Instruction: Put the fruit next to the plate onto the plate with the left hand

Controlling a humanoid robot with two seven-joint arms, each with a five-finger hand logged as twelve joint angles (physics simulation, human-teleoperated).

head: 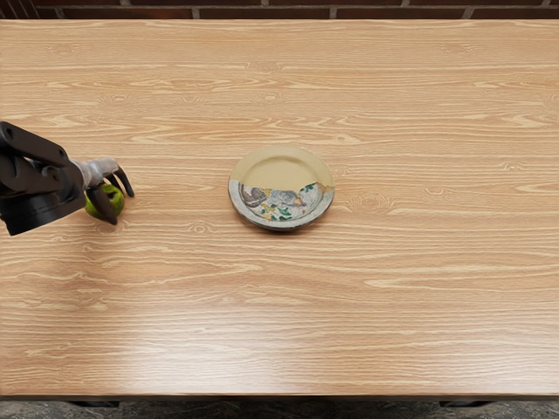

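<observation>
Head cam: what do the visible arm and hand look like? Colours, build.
Only the left arm shows: a rounded matte-black forearm with smooth edges. The left hand has a light grey palm and slim black fingers. No cables or markings visible.

The pale, grainy wooden bench is taking up pretty much the whole shot. A thin strip of dark reddish-brown brick wall with light mortar lines is peeking in along the top, and dark grey speckled floor is showing below the near edge. Soft light is glazing the bench's lower left.
</observation>
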